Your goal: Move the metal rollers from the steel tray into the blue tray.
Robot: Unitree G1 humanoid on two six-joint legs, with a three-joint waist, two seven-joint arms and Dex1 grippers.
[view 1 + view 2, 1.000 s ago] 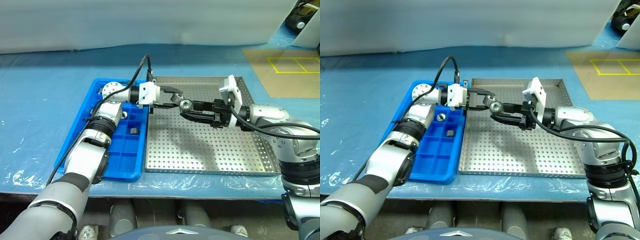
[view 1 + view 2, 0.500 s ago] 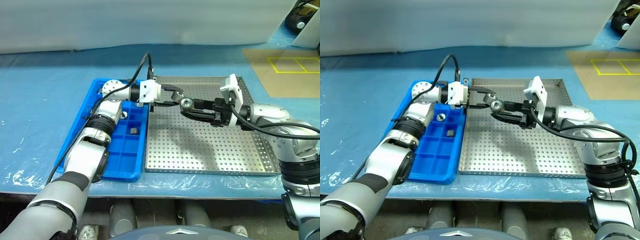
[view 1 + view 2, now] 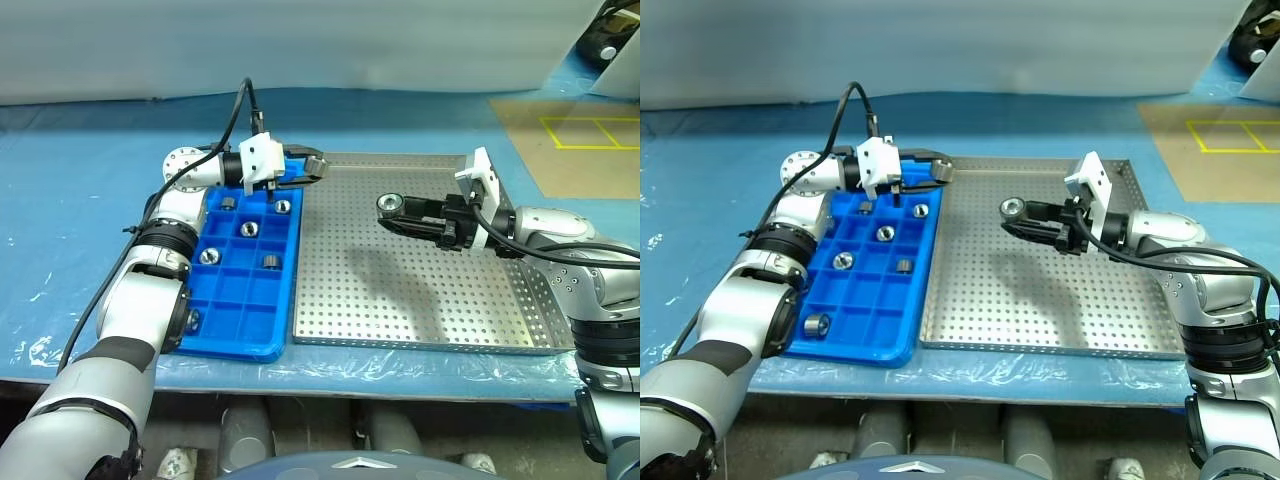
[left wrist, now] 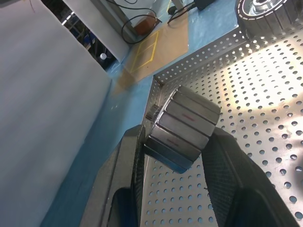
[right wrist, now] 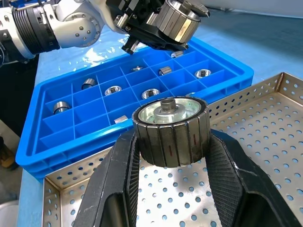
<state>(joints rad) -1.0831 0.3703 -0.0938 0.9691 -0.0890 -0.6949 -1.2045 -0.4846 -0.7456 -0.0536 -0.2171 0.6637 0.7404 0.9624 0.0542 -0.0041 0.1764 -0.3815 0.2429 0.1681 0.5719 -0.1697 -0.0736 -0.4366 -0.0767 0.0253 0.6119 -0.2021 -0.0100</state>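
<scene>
The left gripper (image 3: 312, 168) is clamped on a roller (image 4: 182, 128), a ribbed grey cylinder pinched across its sides between the two black fingers (image 4: 124, 166). It points level across the far edge of the scene, with the roller hanging right at the line where the blue tray (image 3: 235, 340) meets the steel tray (image 3: 420, 330), near their far corners. The right gripper (image 3: 392, 208) is also closed on a roller (image 5: 170, 129), held with its hollow end up and a small hub showing in the centre; it hangs above the middle of the steel tray, clear of the perforated floor and well apart from the left gripper. The blue tray lies just beside the steel tray, on the left, their long edges touching or nearly so. Several of its square compartments hold one small roller each: in the head views two in the far row (image 3: 283, 207), one in the next row (image 3: 249, 229), two in the row after (image 3: 208, 257), and one near the front left corner (image 3: 191, 320). Both trays rest on a blue sheet (image 3: 80, 200) that covers the table.
</scene>
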